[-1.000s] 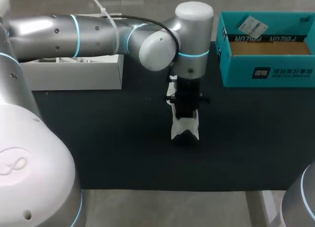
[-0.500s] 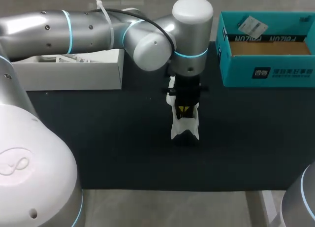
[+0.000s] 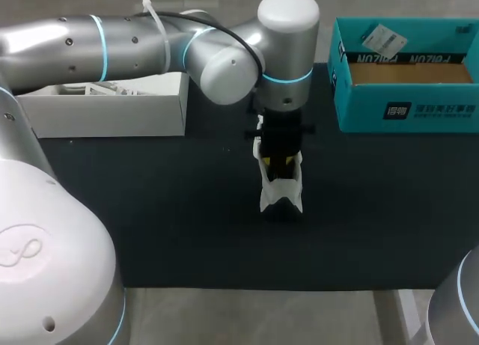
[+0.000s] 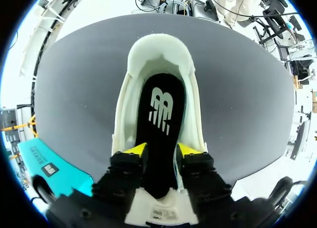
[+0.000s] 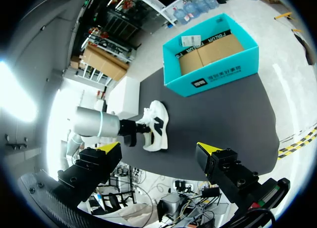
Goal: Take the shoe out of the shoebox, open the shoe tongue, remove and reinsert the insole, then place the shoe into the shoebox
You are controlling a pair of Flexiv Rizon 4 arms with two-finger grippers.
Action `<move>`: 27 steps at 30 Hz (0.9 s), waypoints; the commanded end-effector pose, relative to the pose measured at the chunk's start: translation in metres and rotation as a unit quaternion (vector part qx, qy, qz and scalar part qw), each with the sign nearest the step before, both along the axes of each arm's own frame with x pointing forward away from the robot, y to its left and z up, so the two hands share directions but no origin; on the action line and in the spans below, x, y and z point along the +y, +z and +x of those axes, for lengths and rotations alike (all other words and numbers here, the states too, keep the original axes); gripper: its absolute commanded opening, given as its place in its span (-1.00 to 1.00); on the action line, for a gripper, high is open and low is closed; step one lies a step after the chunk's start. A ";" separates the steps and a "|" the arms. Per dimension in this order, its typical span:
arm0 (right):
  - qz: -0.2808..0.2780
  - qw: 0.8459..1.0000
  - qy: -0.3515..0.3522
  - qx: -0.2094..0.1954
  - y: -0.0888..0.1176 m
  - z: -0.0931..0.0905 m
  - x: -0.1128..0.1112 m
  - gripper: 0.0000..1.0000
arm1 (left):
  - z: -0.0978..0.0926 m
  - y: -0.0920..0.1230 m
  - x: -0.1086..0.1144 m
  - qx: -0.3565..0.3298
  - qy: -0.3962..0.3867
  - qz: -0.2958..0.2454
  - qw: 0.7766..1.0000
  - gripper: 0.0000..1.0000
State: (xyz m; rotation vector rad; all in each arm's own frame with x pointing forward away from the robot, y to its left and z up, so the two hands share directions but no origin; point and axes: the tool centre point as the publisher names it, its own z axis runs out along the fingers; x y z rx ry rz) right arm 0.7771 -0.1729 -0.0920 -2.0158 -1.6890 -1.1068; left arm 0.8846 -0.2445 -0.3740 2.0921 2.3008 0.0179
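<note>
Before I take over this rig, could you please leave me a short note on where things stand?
Left hand: open over the black insole, reaching down into the shoe's mouth.
Right hand: open, empty, held well clear of the shoe.
Things: the white shoe stands on the black mat, apart from the teal shoebox, which is open with no shoe in it.
Done: shoe out, tongue folded back.
Left: the insole lies in the shoe; whether it has already been out I cannot tell. Finish that step, then put the shoe in the shoebox.
</note>
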 end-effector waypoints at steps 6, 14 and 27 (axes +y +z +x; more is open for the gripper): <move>-0.001 1.000 -0.001 0.001 0.000 0.000 0.001 1.00 | -0.005 0.009 0.001 -0.009 0.002 -0.001 1.000 1.00; -0.001 1.000 -0.001 0.001 0.000 0.000 0.001 1.00 | -0.007 0.017 0.004 -0.021 0.004 0.002 1.000 1.00; -0.001 1.000 -0.001 0.001 0.000 0.000 0.001 1.00 | 0.028 0.048 0.004 -0.058 0.048 -0.016 0.997 0.44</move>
